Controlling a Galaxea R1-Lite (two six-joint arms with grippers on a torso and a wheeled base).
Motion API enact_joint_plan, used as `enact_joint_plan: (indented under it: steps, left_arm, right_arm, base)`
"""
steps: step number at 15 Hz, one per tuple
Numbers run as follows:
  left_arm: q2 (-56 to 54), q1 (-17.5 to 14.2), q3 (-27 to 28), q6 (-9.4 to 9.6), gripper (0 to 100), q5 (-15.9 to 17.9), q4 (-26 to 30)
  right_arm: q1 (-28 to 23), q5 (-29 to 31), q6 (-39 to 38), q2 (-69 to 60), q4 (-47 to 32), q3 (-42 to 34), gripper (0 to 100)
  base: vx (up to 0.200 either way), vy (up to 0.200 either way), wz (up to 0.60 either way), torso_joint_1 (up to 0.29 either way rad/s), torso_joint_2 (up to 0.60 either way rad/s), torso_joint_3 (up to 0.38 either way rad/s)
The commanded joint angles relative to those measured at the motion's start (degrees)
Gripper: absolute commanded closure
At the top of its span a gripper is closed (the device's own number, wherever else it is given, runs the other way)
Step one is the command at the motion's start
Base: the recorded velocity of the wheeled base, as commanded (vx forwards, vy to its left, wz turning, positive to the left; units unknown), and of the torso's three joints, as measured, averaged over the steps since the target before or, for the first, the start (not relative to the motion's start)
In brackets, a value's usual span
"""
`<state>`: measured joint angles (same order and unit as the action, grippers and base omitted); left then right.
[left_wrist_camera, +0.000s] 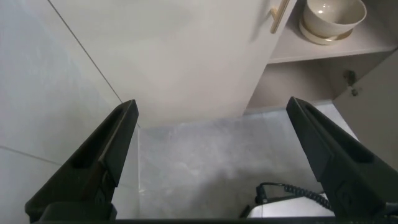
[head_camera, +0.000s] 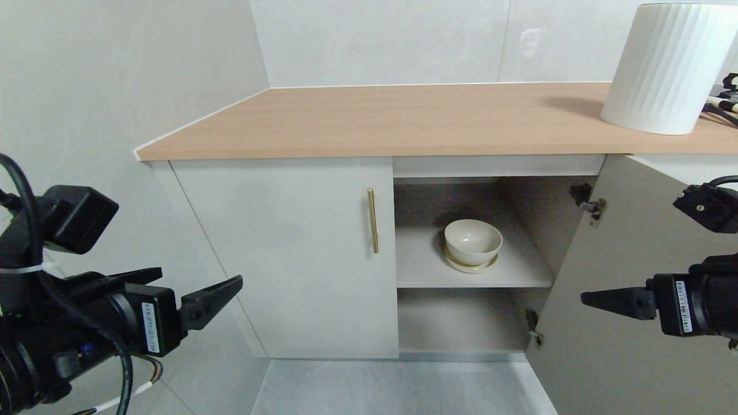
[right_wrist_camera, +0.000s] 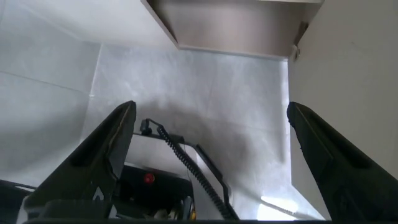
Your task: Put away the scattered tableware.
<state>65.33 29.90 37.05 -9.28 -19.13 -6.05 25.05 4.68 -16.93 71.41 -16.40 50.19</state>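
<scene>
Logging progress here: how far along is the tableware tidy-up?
Done: the cream ceramic bowl sits on a cream saucer on the grey cupboard's upper shelf. In hand: nothing; the left gripper and right gripper are open and empty. Left: the grey cupboard door stands open, probably to be shut.

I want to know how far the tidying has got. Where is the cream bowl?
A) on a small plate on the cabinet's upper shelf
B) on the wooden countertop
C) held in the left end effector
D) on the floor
A: the cream ceramic bowl sits on a small cream plate on the upper cabinet shelf, behind the open door.
</scene>
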Motion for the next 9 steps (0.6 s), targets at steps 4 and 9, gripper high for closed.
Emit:
enact_joint_plan:
  steps: [4, 9]
  left_arm:
    - [0.8, 1.0, 0.2, 1.02, 0, -0.1, -0.2]
    - [0.8, 1.0, 0.2, 1.02, 0, -0.1, -0.1]
  right_arm:
    - [0.7, -0.3, 1.8, -0.5, -2.7, 0.2, 0]
    - [0.9, -0.3, 2.0, -0.5, -4.0, 0.2, 0]
  base:
    - [-0.15, 0.0, 0.0, 0.005, 0.0, -0.001]
    - [-0.2, 0.0, 0.0, 0.003, 0.0, 0.001]
